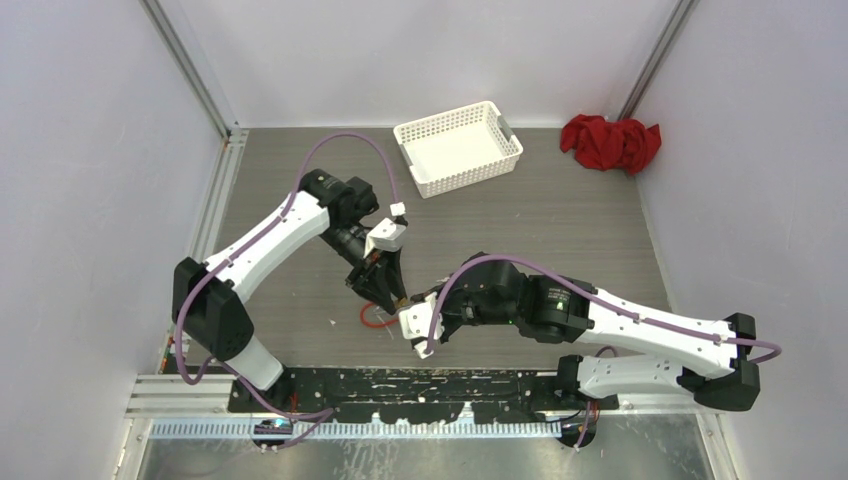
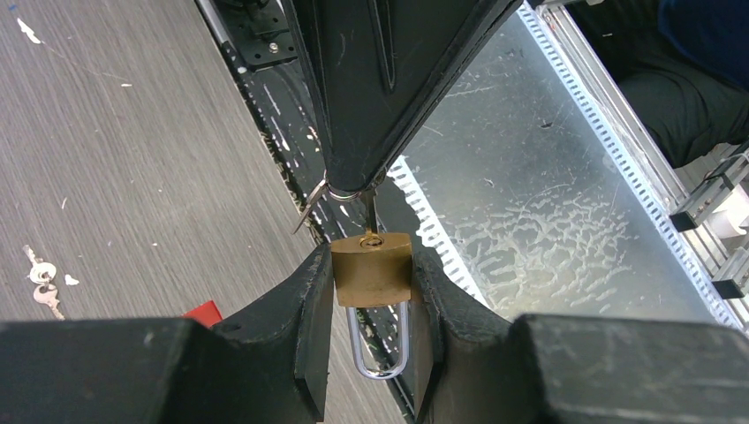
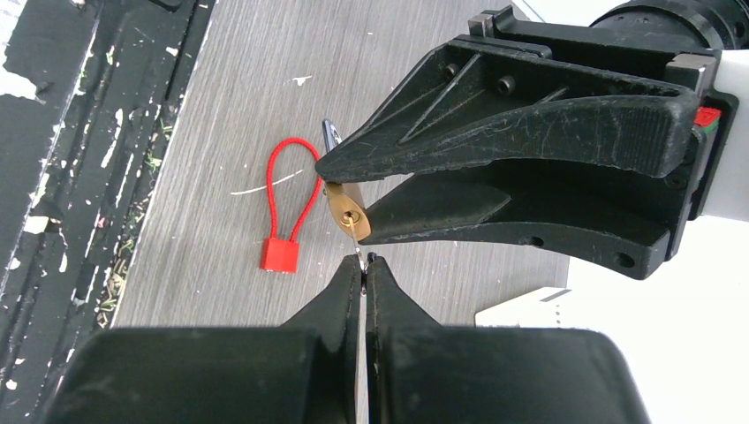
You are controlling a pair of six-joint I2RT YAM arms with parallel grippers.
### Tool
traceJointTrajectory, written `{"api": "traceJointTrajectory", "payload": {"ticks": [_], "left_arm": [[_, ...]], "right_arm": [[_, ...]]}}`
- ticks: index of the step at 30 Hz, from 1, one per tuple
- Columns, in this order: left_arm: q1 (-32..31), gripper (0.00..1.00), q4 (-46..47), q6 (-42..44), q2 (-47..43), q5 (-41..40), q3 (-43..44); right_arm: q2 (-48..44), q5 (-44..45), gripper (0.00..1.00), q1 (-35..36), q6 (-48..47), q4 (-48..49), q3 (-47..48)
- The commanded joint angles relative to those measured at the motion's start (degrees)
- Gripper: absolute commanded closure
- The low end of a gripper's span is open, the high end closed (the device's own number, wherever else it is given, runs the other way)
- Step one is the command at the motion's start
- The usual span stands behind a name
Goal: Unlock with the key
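My left gripper (image 2: 372,291) clamps a brass padlock (image 2: 372,265) by its sides, held above the table (image 1: 560,230) near its front edge. My right gripper (image 3: 363,269) is pinched tight on the key (image 2: 369,215), whose tip meets the keyhole.

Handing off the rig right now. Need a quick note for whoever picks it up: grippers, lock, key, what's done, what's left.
Left gripper: shut on the brass padlock, keyhole facing the right gripper.
Right gripper: shut on the key, with the blade tip at the keyhole. I cannot tell how deep it sits.
Done: padlock and key are both held and lined up.
Left: seat the key fully and turn it. The shackle looks closed.
Also on the table: a red cable lock and spare keys, both untouched.
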Motion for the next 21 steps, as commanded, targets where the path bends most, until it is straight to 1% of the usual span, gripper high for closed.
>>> {"api": "traceJointTrajectory", "payload": {"ticks": [1,21], "left_arm": [[-0.3,1.00,-10.0,-0.4,-0.2,2.6,2.2],[-0.3,1.00,-10.0,-0.7,-0.4,2.7,2.4]], "right_arm": [[-0.1,0.5,0.99,0.3,-0.9,3.1,0.6],[0.4,0.7,0.99,0.3,-1.0,5.3,-1.8]]}}
